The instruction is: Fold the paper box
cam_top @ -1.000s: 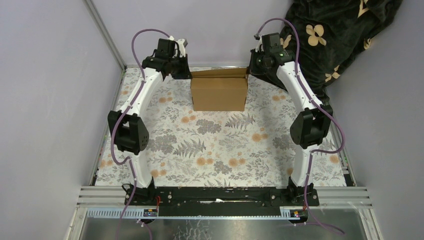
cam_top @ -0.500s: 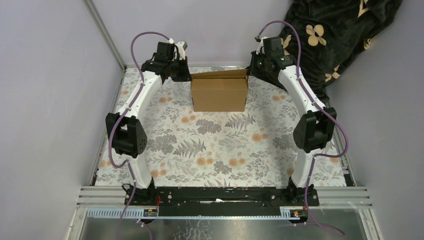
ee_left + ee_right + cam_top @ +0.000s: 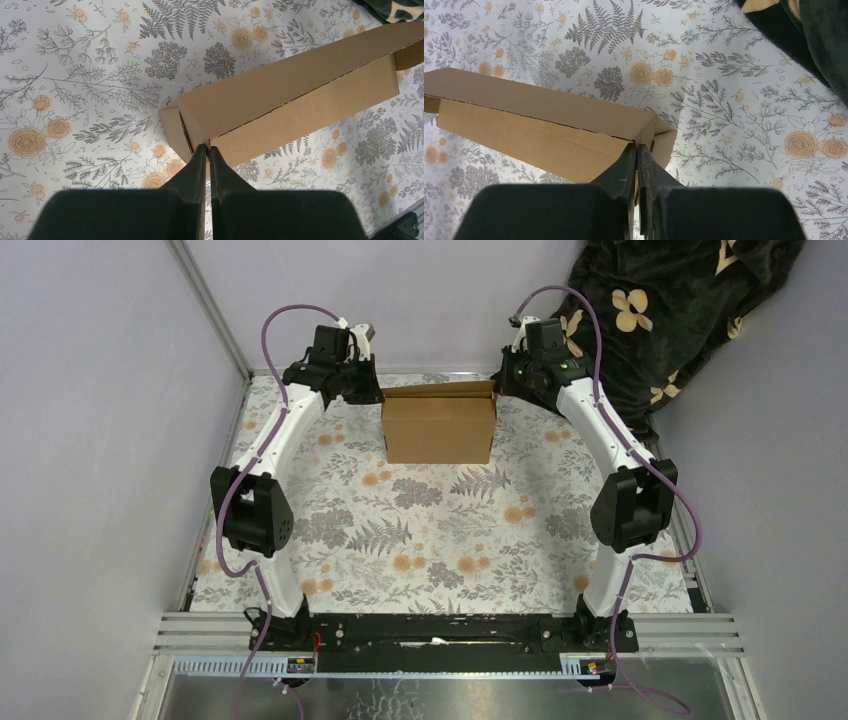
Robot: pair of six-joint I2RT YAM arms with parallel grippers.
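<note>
At the back, left gripper point(image 3: 207, 146) and right gripper point(image 3: 637, 145) pinch the paper box point(image 3: 300, 80) (unmarked cardboard).

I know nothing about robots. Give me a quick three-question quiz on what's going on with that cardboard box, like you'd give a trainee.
1. True or false: the paper box lies as a flat, completely unfolded sheet.
2. The left gripper and right gripper are: A) wide open high above the box; B) closed, one at each end corner of the box; C) both at the same end.
3. Fill in: the box is plain ___ cardboard.

Key: 1 false; 2 B; 3 brown.
</note>
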